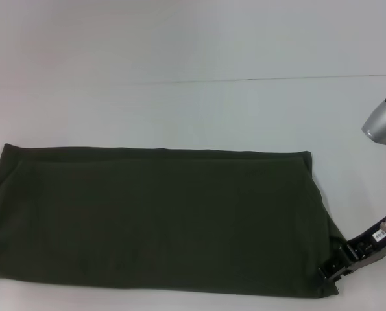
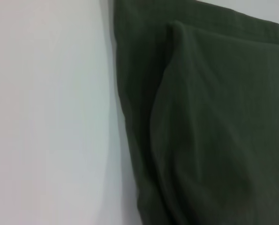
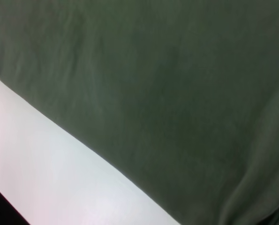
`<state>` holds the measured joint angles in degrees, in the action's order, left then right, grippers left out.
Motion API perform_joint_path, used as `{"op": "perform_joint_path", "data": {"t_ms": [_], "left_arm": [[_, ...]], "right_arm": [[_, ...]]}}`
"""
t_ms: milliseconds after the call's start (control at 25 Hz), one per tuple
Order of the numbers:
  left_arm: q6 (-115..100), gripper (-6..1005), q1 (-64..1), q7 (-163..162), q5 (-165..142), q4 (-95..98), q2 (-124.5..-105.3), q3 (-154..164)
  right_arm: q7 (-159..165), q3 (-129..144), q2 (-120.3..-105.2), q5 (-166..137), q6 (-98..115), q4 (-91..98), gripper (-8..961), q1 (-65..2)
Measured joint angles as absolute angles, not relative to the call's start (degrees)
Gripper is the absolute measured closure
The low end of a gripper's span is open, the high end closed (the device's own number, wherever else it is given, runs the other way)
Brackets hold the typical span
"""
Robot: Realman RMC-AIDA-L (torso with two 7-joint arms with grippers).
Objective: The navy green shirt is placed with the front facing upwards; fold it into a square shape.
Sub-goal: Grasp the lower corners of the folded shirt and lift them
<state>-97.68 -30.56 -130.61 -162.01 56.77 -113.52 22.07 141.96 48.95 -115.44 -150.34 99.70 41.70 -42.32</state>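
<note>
The navy green shirt lies flat on the white table as a long dark olive rectangle, its lettering hidden. My right gripper sits at the shirt's near right corner, its black tip touching the cloth edge there. The right wrist view is filled with the shirt's fabric and a strip of table. In the left wrist view one end of the shirt shows a folded layer lying on top of another. My left gripper appears in no view.
The white table extends behind the shirt, with a thin seam line across it. A grey part of the right arm hangs at the right edge. The shirt's left end reaches the picture's left border.
</note>
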Motion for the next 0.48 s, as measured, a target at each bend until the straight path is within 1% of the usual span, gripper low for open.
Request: {"op": "perform_joint_path", "data": {"t_ms": [160, 320, 400, 480], "left_arm": [[-97.69, 973, -30.62, -130.70, -161.96, 56.77, -113.44, 22.06], [-97.69, 973, -30.90, -130.79, -161.99, 56.77, -113.36, 22.06], [-97.69, 973, -30.94, -130.83, -162.00, 56.77, -113.31, 22.05], [-97.71, 973, -30.99, -130.91, -161.99, 56.77, -113.27, 22.01]], "right_arm": [[142.96, 48.95, -114.36, -150.27, 101.24, 41.69, 655, -42.98], [144.29, 48.56, -112.69, -150.20, 103.93, 41.69, 580, -44.24], [144.66, 47.96, -111.84, -150.19, 105.33, 41.68, 325, -44.85], [144.80, 46.58, -111.02, -150.20, 106.54, 41.68, 300, -45.29]]}}
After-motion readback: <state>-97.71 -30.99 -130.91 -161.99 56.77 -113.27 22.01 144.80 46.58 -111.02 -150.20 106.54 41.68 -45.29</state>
